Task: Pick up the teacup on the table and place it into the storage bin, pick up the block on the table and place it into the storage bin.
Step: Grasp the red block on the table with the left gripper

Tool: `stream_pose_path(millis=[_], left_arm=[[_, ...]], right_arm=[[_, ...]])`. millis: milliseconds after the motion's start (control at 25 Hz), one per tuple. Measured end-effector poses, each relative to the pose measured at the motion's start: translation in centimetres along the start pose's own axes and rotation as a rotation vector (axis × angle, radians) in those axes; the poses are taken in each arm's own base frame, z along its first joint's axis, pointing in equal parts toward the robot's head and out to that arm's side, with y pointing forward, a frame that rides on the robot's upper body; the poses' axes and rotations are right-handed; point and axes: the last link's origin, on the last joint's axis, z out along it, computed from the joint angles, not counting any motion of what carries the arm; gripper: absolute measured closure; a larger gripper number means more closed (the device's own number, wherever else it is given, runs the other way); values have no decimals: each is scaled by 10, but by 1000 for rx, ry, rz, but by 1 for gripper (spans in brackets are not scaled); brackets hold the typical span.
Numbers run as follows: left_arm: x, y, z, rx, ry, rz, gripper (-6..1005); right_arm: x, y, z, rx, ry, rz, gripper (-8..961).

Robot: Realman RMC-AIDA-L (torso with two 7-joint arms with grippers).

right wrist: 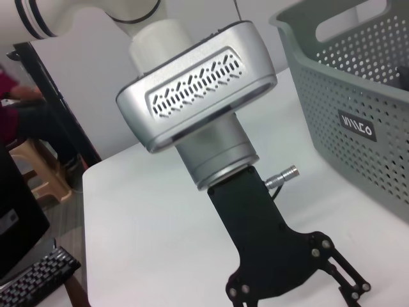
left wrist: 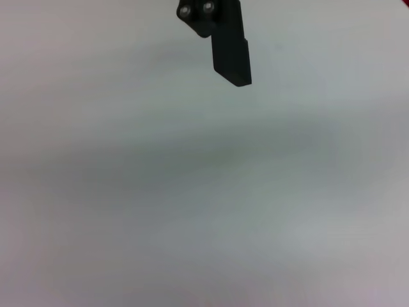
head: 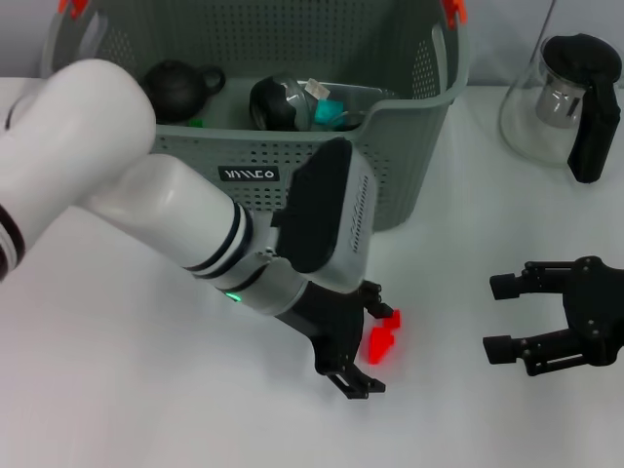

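A small red block (head: 383, 337) lies on the white table (head: 146, 390) in front of the storage bin (head: 390, 146), a grey perforated basket with orange clips and a black label. My left gripper (head: 374, 341) is low over the table, open, with the block between its fingers. One black finger (left wrist: 230, 51) shows in the left wrist view over bare table. Two dark round objects (head: 180, 88) (head: 278, 102) lie in the bin; I cannot tell which is the teacup. My right gripper (head: 499, 317) is open and empty, to the right of the block.
A glass pot with a black handle (head: 575, 97) stands at the back right. The bin (right wrist: 358, 109) also shows in the right wrist view, to the right of the left arm's silver wrist (right wrist: 204, 109). A greenish item (head: 327, 109) lies in the bin.
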Motion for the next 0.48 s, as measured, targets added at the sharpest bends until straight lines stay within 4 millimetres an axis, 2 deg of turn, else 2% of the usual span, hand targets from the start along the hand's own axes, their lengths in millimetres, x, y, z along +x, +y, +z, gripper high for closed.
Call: stream_pose_path(millis=[480], left_arm=[[3,-1,6,8,-20,3,94]], right_arm=[[-1,-1,1,4,-2,-8,12]])
